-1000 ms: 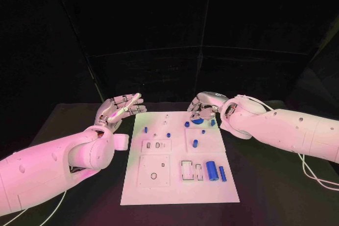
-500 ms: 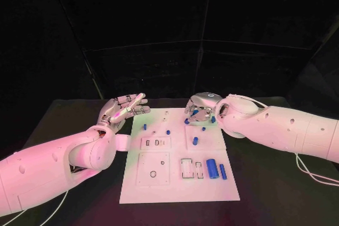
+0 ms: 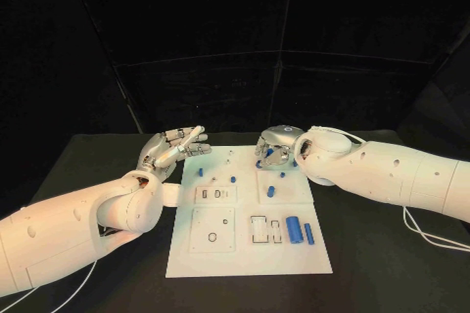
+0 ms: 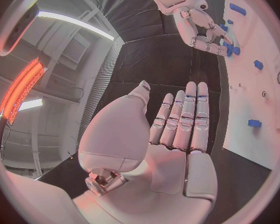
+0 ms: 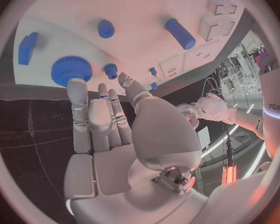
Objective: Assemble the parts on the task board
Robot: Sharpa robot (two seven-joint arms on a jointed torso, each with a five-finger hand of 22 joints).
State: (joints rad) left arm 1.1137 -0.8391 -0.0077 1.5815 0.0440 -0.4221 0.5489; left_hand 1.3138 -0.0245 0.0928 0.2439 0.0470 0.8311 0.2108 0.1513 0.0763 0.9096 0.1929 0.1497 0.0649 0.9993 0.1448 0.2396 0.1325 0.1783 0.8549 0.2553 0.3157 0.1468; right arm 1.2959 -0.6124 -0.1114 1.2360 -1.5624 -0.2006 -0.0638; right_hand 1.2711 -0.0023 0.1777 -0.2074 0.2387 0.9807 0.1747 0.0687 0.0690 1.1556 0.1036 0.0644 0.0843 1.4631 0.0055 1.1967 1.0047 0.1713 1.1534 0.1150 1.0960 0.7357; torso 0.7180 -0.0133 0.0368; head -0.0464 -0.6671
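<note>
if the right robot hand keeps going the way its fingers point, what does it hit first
Most likely the blue gear-like part at the far end of the task board: in the right wrist view the right robot hand already has a fingertip at its edge. Actual contact is unclear.

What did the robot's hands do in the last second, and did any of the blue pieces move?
The right hand slid a little toward the board's middle, its fingers reaching down at the far edge of the task board by a blue gear. It has not clearly grabbed anything. The left hand stayed raised beside the board, fingers straight, holding nothing. The blue parts lie as before.
</note>
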